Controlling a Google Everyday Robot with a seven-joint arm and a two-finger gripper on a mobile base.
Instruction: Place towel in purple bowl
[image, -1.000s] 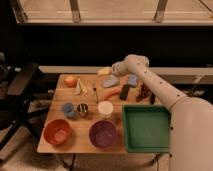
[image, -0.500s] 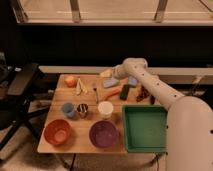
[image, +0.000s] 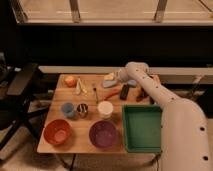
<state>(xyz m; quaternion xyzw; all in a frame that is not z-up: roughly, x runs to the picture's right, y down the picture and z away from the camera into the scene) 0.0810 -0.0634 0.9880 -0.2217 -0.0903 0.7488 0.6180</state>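
Observation:
The purple bowl (image: 104, 134) stands empty at the table's front edge, in the middle. A small grey-blue towel (image: 110, 84) lies at the far side of the wooden table (image: 55, 102). My gripper (image: 116, 78) is low over the far side of the table, just right of and above the towel, with the arm reaching in from the right. I cannot tell whether it touches the towel.
A green tray (image: 142, 128) sits right of the purple bowl and an orange bowl (image: 58, 131) left of it. A white cup (image: 105, 109), a dark cup (image: 82, 110) and a blue cup (image: 67, 109) stand mid-table. An orange (image: 70, 80), a yellow object (image: 109, 76), a red item (image: 114, 93) and a dark item (image: 124, 91) lie at the back.
The arm has come down and shifted slightly left, bringing the gripper lower beside the towel. The objects on the table have not moved.

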